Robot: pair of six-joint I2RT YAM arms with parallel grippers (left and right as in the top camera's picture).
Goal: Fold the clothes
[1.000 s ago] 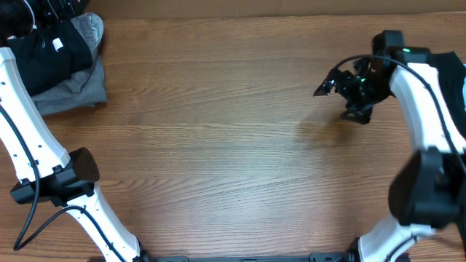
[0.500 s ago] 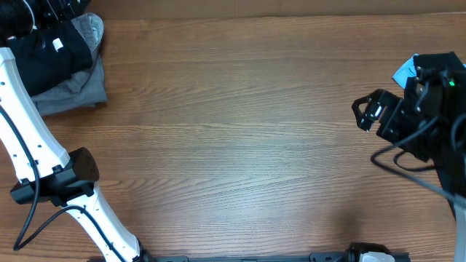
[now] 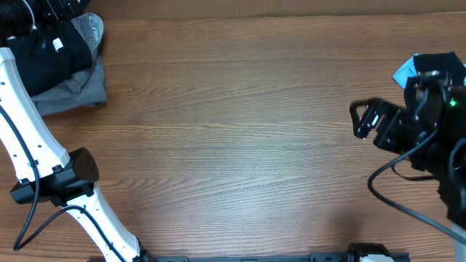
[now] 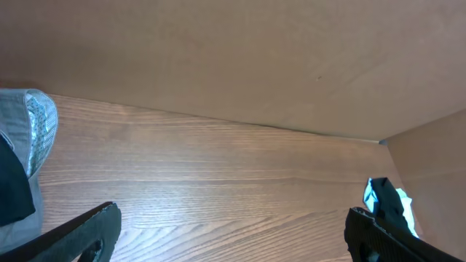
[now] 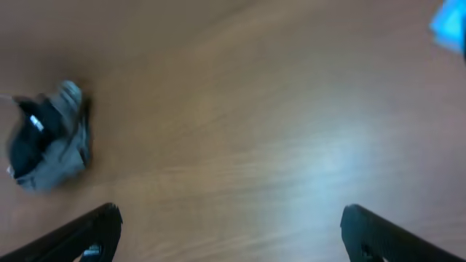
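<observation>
The black-and-grey clothes stack sat folded at the bench's far-left corner. The left gripper hung by it and the right gripper over bare wood, both jaws gaping wide, empty. Between garments, I'd say; next up, drawing the right gripper back toward the front edge.

The bench is brown with thin, darker wood lines. The clothes are black and grey. One piece is bright blue. The left arm is white, the right gripper black.
</observation>
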